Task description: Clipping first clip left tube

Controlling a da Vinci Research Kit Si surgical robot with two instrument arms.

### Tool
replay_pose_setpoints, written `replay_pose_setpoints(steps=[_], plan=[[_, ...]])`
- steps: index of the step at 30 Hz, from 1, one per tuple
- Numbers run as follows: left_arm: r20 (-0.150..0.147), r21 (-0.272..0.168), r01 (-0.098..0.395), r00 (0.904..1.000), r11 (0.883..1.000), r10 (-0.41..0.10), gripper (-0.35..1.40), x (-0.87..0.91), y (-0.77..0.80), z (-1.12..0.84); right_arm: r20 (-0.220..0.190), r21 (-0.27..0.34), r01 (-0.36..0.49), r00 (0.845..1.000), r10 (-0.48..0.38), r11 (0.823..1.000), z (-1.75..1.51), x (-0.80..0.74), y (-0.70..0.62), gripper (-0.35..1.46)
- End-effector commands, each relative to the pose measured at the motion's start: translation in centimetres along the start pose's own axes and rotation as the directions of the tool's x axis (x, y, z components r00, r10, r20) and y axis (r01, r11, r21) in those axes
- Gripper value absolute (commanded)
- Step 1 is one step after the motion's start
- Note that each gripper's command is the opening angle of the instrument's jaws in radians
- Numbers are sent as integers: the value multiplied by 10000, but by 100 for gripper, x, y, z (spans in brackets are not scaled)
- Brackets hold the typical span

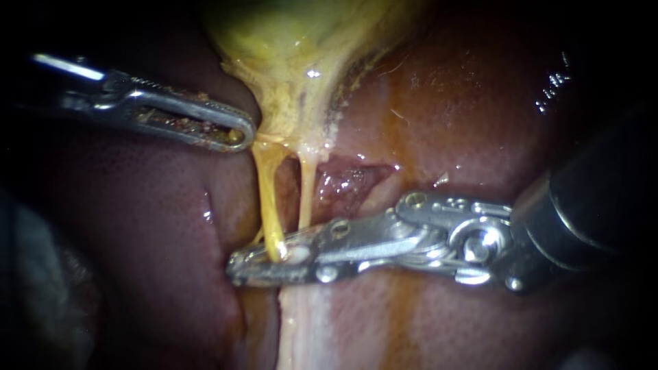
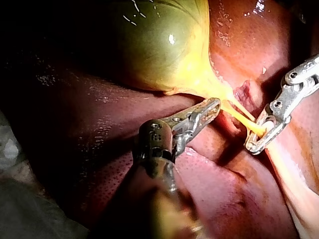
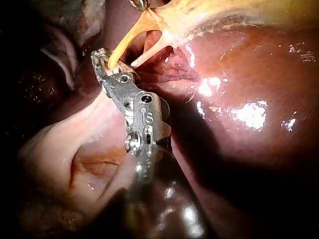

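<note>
Hanging down from the gallbladder, two thin tubes ran side by side with a small gap between them. The left tube was deep yellow and the right tube was paler. Both were stretched straight below the gallbladder, over the dark red liver.

My right instrument lay across the liver, well below the gallbladder. Its jaws were squeezed onto the left tube, one jaw on each side, at the end of the tube far from the gallbladder. The jaw tips met just past the tube. A small white bit sat between the jaws, just beside the left tube. I could not tell what it was. The right tube ran down to the jaw nearer the gallbladder, and I could not tell if it went in between the jaws.

My left instrument was right beside the gallbladder's narrow end, where the tubes began. Its jaws were pressed together on the yellow edge of the gallbladder there and pinched it. In the left wrist view the gallbladder looked round and green-yellow ahead of that instrument, and it got thin toward the tubes
</note>
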Motion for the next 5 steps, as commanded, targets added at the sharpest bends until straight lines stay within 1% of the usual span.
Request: replay_pose_setpoints(steps=[1,5], plan=[[0,6,-3,10000,10000,3,-35,0,0,0,-5,-2,-1,10000,1,10000,1,0,0,-35],[1,4,-4,10000,10000,4,-35,0,0,0,28,-8,-7,10000,7,10000,2,1,3,-35]])
